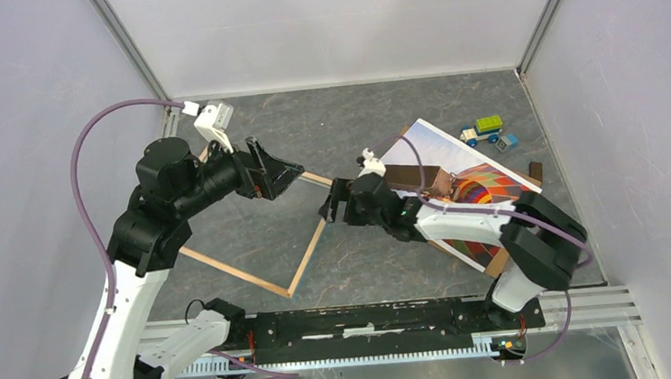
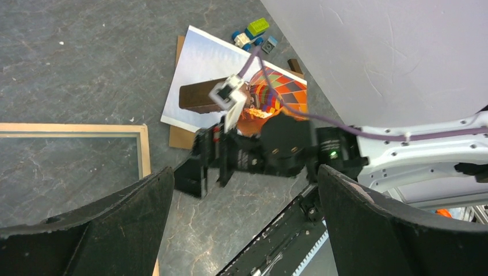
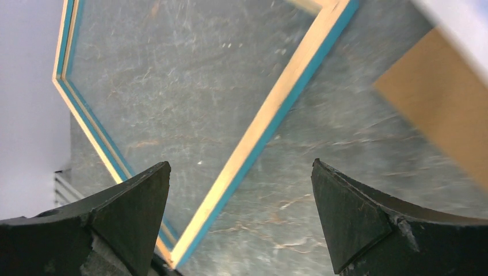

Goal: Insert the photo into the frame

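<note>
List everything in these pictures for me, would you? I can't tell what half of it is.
frame: one, light wood rim with a blue edge, flat on the table, left of centre
photo: one, orange-red balloon on pale sky, face up at right
backing sheet: one, brown, under the photo
balloon's basket: one, dark brown, printed in the photo
small block: one, dark brown, by the photo's right corner
toy car: one, green, blue and white, beyond the photo
brick: one, blue, beside the toy car
table: one, mottled grey
left gripper: one, black, open, over the frame's far side
right gripper: one, black, open, between frame and photo
</note>
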You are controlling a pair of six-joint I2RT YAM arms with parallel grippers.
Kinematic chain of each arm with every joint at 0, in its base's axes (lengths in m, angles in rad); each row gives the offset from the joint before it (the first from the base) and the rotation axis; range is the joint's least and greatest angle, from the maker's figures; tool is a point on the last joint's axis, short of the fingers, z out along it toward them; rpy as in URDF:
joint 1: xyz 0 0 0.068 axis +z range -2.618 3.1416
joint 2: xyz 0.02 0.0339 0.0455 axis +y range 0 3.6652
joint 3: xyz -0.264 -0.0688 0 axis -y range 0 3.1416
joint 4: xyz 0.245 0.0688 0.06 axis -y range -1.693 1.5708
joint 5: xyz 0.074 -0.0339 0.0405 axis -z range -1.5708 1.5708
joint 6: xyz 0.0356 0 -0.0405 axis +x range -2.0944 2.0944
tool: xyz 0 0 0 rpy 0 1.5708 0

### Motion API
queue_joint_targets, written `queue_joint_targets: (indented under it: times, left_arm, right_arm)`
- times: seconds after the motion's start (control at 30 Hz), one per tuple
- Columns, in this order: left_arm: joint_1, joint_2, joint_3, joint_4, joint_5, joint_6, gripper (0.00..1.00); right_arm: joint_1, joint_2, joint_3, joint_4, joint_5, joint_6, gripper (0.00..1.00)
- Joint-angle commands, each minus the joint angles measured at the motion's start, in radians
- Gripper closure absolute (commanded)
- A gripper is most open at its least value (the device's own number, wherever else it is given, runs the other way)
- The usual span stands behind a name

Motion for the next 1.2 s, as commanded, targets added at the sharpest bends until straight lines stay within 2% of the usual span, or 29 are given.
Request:
queue_joint_targets:
  times: [0.0, 0.13, 0.23, 0.47, 0.63, 0.73, 0.83, 0.93, 1.03, 1.17]
  left_arm:
    - [-0.001, -0.003, -0.042, 0.001, -0.013, 0.047, 0.00]
    - [-0.001, 0.002, -0.108, 0.007, -0.007, 0.028, 0.00]
    - [-0.001, 0.008, -0.188, 0.048, 0.042, -0.017, 0.00]
    - [-0.014, 0.085, -0.443, 0.332, 0.207, -0.234, 0.00]
    - [-0.110, 0.194, -0.545, 0.518, 0.105, -0.357, 0.00]
    - [-0.196, 0.286, -0.541, 0.583, 0.020, -0.402, 0.01]
    - [-0.255, 0.370, -0.525, 0.614, -0.099, -0.424, 0.02]
    - [-0.266, 0.464, -0.505, 0.679, -0.164, -0.437, 0.01]
    - [-0.267, 0.604, -0.423, 0.705, -0.189, -0.400, 0.01]
    - [-0.266, 0.764, -0.265, 0.655, -0.227, -0.320, 0.01]
  right_arm:
    - [-0.042, -0.137, -0.070, 0.060, 0.060, -0.309, 0.02]
    - [-0.072, -0.220, -0.071, -0.060, 0.180, -0.466, 0.02]
    - [-0.120, -0.266, -0.086, -0.102, 0.210, -0.555, 0.02]
    - [-0.257, -0.345, -0.115, -0.133, 0.244, -0.677, 0.02]
    - [-0.392, -0.313, -0.078, -0.091, 0.296, -0.690, 0.02]
    - [-0.463, -0.313, -0.095, -0.026, 0.276, -0.703, 0.02]
    - [-0.491, -0.366, -0.198, 0.098, 0.251, -0.774, 0.02]
    - [-0.518, -0.421, -0.291, 0.140, 0.218, -0.793, 0.02]
    - [-0.538, -0.447, -0.377, 0.179, 0.153, -0.775, 0.02]
    - [-0.560, -0.418, -0.378, 0.144, 0.209, -0.763, 0.02]
